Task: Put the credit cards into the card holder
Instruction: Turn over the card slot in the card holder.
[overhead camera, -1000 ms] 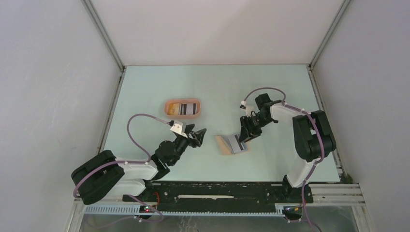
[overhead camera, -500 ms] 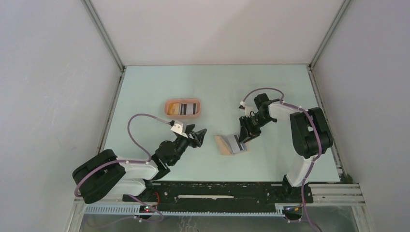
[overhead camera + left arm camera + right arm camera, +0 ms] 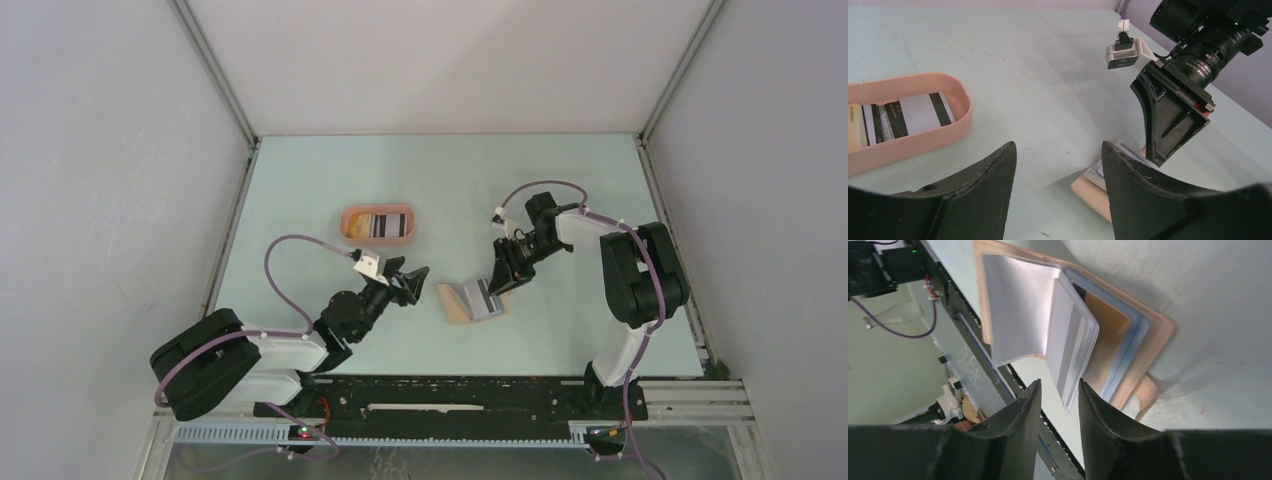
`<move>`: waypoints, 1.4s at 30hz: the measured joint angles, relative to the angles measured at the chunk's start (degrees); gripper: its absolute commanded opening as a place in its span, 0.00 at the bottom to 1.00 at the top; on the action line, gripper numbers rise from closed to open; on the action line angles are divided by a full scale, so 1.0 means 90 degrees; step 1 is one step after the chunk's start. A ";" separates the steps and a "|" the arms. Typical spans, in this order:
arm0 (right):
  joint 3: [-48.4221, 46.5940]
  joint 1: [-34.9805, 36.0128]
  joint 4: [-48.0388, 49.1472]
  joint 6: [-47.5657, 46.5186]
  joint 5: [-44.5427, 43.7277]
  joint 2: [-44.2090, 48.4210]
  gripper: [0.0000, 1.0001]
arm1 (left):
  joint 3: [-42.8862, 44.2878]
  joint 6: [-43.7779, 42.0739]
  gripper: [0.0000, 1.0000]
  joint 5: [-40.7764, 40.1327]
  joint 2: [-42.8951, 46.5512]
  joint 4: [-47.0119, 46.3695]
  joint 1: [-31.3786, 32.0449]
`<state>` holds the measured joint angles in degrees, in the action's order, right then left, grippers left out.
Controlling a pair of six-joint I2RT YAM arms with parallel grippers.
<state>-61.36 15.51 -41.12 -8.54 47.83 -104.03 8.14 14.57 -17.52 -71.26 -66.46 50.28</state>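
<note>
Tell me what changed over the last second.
The right gripper edged left at the clear sleeves of the open card holder, and the holder slid slightly left with it. The left gripper, jaws open, and the peach tray with its cards stayed put.

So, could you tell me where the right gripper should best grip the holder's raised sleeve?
Probably the free edge of the sleeve, from above: it stands up from the open holder, with that edge pointing into the gap of the right gripper.
</note>
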 measured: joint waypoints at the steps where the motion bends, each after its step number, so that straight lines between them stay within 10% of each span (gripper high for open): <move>1: 0.0000 0.0000 -0.0005 -0.0005 0.0087 0.0000 0.41 | 0.0000 0.0000 0.68 0.0000 0.0000 -0.0015 0.0000; 14: -0.0141 0.0425 0.0044 0.0015 0.1331 0.0070 0.42 | -0.0032 0.0002 0.67 0.0153 0.0107 -0.0172 0.0000; 27: -0.0585 0.1566 0.0204 0.0090 0.1212 -0.0238 0.49 | -0.0243 0.0933 0.63 0.0967 0.2557 0.1333 0.0002; 42: -0.0658 0.0971 -0.0442 -0.0617 -0.0712 0.1032 0.48 | 0.0542 0.2011 0.52 0.2130 -0.0117 0.1562 0.0109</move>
<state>-67.29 24.25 -45.10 -14.09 41.43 -94.74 13.02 32.67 1.65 -72.31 -52.40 51.27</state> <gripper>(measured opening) 0.476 0.534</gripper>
